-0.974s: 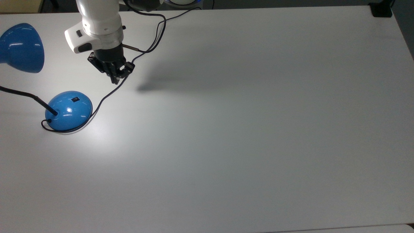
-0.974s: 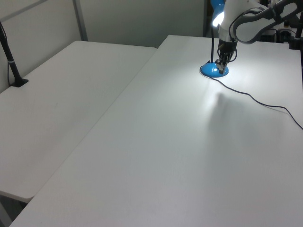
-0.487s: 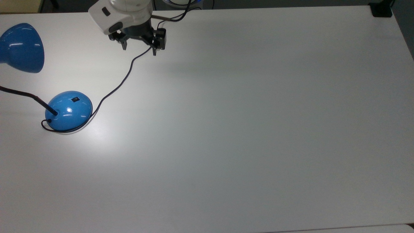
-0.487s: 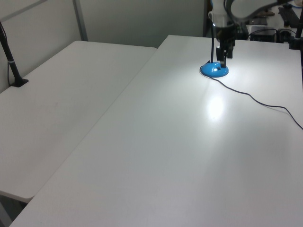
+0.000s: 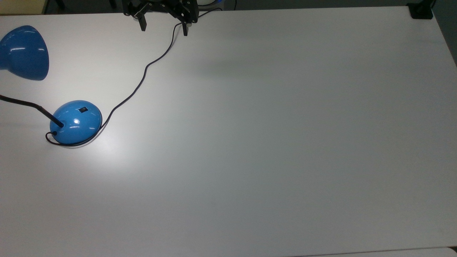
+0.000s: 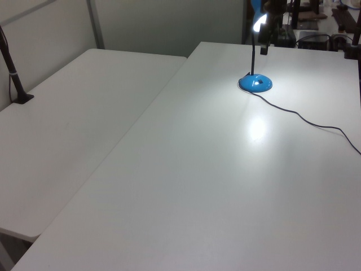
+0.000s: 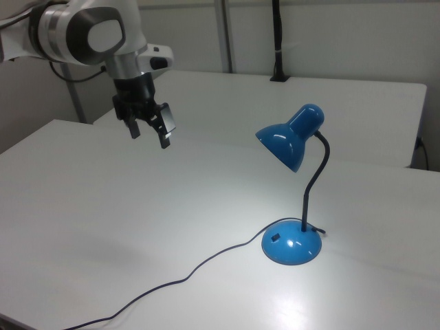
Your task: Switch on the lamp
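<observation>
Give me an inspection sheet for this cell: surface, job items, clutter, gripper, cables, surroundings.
Surface: white table, bright light pool beside the lamp base.
Job's things: blue lamp upright and lit; switch on the base untouched.
Clutter: nothing seen.
Gripper: gripper open, empty, raised above the table, well apart from the lamp.
Cables: cord runs slack from the base across the table and passes under the gripper in the top view.
Surroundings: second white table adjoining; black post behind.
</observation>
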You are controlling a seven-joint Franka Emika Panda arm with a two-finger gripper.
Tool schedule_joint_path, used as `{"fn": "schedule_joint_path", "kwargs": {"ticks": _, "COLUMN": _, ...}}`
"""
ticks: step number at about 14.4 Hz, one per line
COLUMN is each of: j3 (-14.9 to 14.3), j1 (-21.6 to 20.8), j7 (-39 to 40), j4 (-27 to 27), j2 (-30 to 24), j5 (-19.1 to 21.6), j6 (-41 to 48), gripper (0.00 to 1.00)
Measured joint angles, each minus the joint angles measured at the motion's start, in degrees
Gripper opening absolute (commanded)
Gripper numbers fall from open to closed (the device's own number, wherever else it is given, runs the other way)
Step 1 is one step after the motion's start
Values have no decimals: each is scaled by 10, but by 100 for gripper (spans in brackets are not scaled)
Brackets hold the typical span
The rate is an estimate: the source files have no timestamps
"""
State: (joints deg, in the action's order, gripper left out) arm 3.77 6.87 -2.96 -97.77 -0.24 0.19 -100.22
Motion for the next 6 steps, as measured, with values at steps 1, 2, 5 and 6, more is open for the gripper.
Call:
{"fn": "schedule_joint_path", "kwargs": {"ticks": 1, "j3": -14, "j1": -2, "j7": 5, "j4": 0, "j2": -2, "j5": 17, "j6": -13, "gripper": 100}}
{"fn": "schedule_joint_path", "kwargs": {"ticks": 2, "j3": -27, "j1": -4, "j7": 11, "j4": 0, "j2": -2, "j5": 33, "j6": -22, "gripper": 100}}
{"fn": "schedule_joint_path", "kwargs": {"ticks": 5, "j3": -44, "j1": -4, "j7": 22, "j4": 0, "j2": -2, "j5": 53, "j6": -28, "gripper": 100}}
{"fn": "schedule_joint_path", "kwargs": {"ticks": 6, "j3": -44, "j1": -5, "j7": 23, "j4": 0, "j2": -2, "j5": 53, "j6": -28, "gripper": 100}}
